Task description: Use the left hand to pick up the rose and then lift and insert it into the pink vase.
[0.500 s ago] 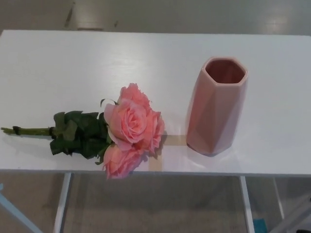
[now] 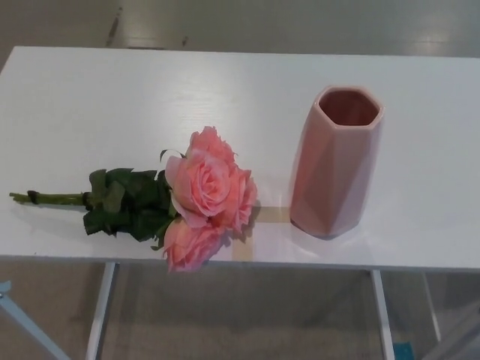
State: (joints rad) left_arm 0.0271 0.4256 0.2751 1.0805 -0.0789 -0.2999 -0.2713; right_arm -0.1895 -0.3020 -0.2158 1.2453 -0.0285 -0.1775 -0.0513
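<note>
A bunch of pink roses [image 2: 204, 196] lies flat on the white table [image 2: 225, 82], near its front edge. The blooms point right, dark green leaves [image 2: 127, 202] sit behind them, and the thin green stem [image 2: 49, 198] runs out to the left. A faceted pink vase [image 2: 335, 161] stands upright to the right of the blooms, its mouth open at the top, a small gap away from them. Neither of my hands shows in the head view.
A strip of tan tape [image 2: 270, 215] lies on the table between the roses and the vase. White table legs [image 2: 100, 311] and grey floor show below the front edge.
The whole picture has shifted slightly right and up, so the camera moved. The roses and vase have not moved on the table.
</note>
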